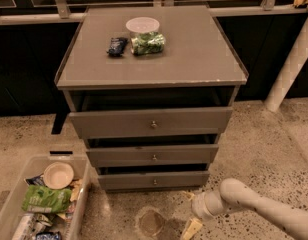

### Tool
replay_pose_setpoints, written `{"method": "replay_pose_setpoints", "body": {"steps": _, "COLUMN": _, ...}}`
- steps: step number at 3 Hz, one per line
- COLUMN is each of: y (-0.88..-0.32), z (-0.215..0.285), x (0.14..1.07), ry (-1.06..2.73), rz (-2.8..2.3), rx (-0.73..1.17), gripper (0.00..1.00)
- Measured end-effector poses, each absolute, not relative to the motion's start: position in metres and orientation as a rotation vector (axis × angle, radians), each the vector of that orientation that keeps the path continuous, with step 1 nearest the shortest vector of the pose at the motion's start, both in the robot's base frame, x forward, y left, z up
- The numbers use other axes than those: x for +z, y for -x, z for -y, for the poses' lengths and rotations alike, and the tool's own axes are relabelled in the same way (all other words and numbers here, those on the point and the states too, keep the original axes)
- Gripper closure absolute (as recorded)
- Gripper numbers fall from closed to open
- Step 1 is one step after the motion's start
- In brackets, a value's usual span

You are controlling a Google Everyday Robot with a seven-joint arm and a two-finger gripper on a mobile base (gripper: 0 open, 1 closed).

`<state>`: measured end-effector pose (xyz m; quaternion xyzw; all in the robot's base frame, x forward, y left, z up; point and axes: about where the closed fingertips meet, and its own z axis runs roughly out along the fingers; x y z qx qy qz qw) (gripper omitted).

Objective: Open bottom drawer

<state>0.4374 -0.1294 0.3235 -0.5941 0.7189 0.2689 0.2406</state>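
The bottom drawer is the lowest and shortest of three grey fronts on the cabinet, with a small round knob at its centre. Its front sits pushed in, with a dark gap above it. My gripper hangs low over the floor, below and to the right of that drawer and apart from it. Its two yellowish fingers are spread open with nothing between them. The white arm comes in from the lower right.
A clear plastic bin with a bowl and snack bags stands on the floor at the lower left. On the cabinet top lie a white lidded cup, a green bag and a dark packet. A white pillar rises at the right.
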Motion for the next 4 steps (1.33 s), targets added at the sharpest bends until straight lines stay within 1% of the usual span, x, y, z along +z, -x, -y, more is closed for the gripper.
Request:
{"method": "replay_pose_setpoints", "body": {"steps": 1, "y": -0.453, "z": 0.142, "x": 0.327, "ry": 1.685, "rz": -1.893, "rx": 0.730, "gripper": 0.00}}
{"method": "replay_pose_setpoints", "body": {"steps": 2, "y": -0.453, "z": 0.142, "x": 0.327, "ry": 1.685, "rz": -1.893, "rx": 0.729, "gripper": 0.00}}
{"method": "replay_pose_setpoints", "body": {"steps": 3, "y": -0.477, "z": 0.149, "x": 0.315, "ry": 1.585, "rz": -1.950, "rx": 0.673, "gripper": 0.00}}
{"method": "replay_pose_setpoints", "body": {"steps": 4, "y": -0.505, "z": 0.144, "x": 0.307, "ry": 1.375, "rz": -1.909, "rx": 0.736, "gripper": 0.00}}
